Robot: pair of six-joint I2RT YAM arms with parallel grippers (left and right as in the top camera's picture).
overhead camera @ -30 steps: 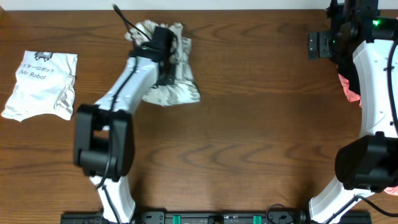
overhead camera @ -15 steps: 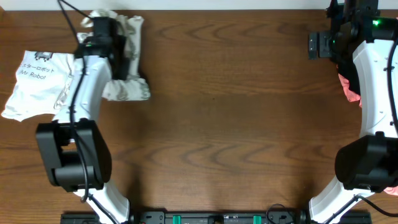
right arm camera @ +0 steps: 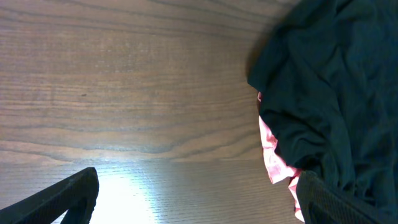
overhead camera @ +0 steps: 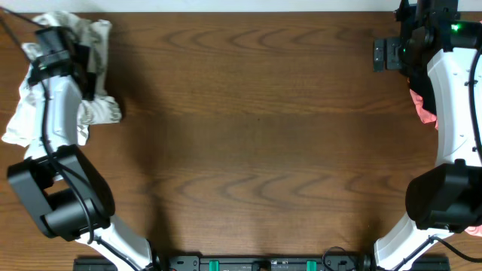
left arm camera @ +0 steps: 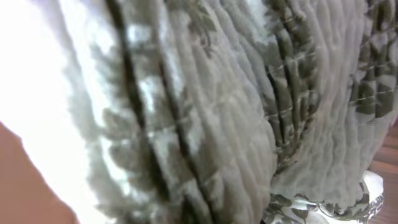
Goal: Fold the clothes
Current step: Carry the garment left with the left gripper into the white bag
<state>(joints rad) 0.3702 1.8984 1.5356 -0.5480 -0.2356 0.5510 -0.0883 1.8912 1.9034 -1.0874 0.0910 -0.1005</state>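
Fern-print garment (overhead camera: pixel 98 45): bunched at far-left corner of table (overhead camera: pixel 256 135), one fold trailing nearer, partly overlying white shirt (overhead camera: pixel 15 124). Left gripper (overhead camera: pixel 84 66): fingers buried in cloth, pressed together, pinching fern-print garment; left wrist view filled by grey leaf print (left arm camera: pixel 205 106), fingers hidden. Right gripper (overhead camera: pixel 388 54): far-right side, above bare wood, fingers (right arm camera: pixel 68 196) spread wide, nothing between them. Black garment (right arm camera: pixel 329 81) just right of right gripper, lying over pink garment (right arm camera: pixel 273 155) at right table edge.
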